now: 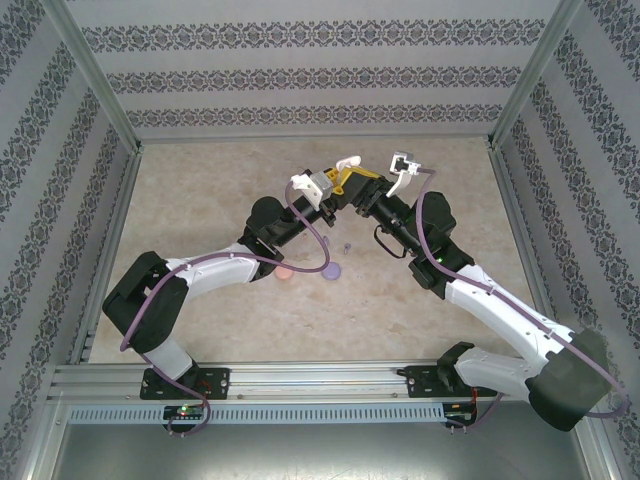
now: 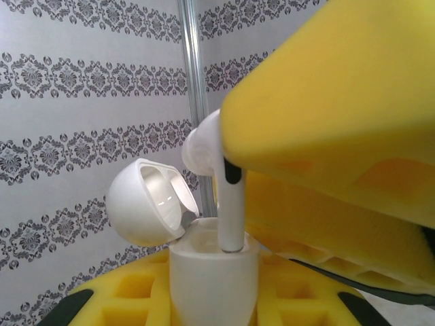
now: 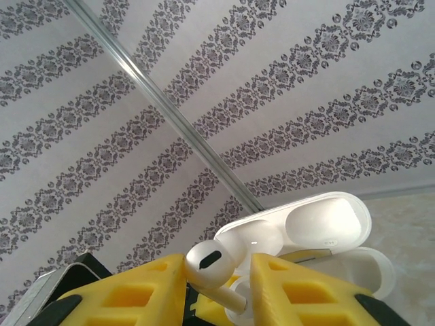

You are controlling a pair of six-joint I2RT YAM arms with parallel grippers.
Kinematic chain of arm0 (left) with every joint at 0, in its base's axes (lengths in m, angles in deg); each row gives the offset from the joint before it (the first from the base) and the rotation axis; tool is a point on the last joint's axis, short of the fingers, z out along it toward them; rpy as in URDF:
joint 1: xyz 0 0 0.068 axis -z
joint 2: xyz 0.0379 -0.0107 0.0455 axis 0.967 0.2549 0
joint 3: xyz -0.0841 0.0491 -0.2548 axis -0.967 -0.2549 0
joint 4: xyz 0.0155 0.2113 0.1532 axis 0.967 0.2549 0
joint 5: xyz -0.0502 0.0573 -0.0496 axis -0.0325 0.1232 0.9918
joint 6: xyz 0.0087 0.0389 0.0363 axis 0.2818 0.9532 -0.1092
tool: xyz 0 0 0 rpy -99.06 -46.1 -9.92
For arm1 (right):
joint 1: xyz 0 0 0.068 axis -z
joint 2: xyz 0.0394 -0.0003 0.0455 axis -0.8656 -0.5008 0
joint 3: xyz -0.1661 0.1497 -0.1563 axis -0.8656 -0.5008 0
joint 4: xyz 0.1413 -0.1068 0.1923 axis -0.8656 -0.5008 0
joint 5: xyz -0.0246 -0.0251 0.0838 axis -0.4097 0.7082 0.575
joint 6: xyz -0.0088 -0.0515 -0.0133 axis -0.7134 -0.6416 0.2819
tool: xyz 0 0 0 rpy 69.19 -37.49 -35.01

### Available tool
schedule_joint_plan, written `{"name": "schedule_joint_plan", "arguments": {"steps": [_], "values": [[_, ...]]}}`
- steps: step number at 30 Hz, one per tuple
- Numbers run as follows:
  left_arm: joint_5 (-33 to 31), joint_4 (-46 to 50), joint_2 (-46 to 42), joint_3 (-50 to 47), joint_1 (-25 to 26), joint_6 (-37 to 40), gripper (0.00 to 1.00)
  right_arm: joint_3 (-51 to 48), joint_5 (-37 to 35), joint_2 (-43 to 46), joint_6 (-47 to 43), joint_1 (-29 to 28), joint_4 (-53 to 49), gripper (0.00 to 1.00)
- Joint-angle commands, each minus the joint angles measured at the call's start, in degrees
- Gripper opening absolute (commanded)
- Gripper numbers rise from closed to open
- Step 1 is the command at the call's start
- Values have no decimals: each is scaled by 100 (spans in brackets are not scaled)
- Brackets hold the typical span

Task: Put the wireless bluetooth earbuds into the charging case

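Observation:
My left gripper [image 2: 214, 302] is shut on the white charging case [image 2: 214, 272], held upright between its yellow fingers with the lid [image 2: 146, 200] swung open to the left. A white earbud [image 2: 228, 204] stands with its stem tip in the case's socket. My right gripper [image 3: 217, 272] straddles that earbud [image 3: 211, 261]: the left finger touches the bud's head and a gap shows at the right finger [image 3: 299, 292], so the jaws stand open. In the top view both grippers, left [image 1: 343, 186] and right [image 1: 362, 184], meet raised above mid-table.
On the table below the arms lie a pink case [image 1: 285, 272], a purple case [image 1: 332, 269] and a small purple earbud [image 1: 347, 245]. Patterned walls and metal posts [image 1: 110, 130] enclose the table on three sides.

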Motion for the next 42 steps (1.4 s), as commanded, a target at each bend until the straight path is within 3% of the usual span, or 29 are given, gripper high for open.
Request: {"name": "schedule_joint_plan", "arguments": {"steps": [1, 15, 24, 42], "values": [[207, -566, -90, 164, 150, -113, 0, 2, -229, -85, 76, 24, -431, 32], [314, -538, -163, 171, 176, -110, 0, -95, 13, -287, -11, 39, -129, 17], [349, -519, -126, 156, 185, -110, 0, 59, 467, -424, -38, -22, 207, 13], [347, -502, -26, 165, 185, -101, 0, -176, 569, -71, 15, -24, 537, 12]]}}
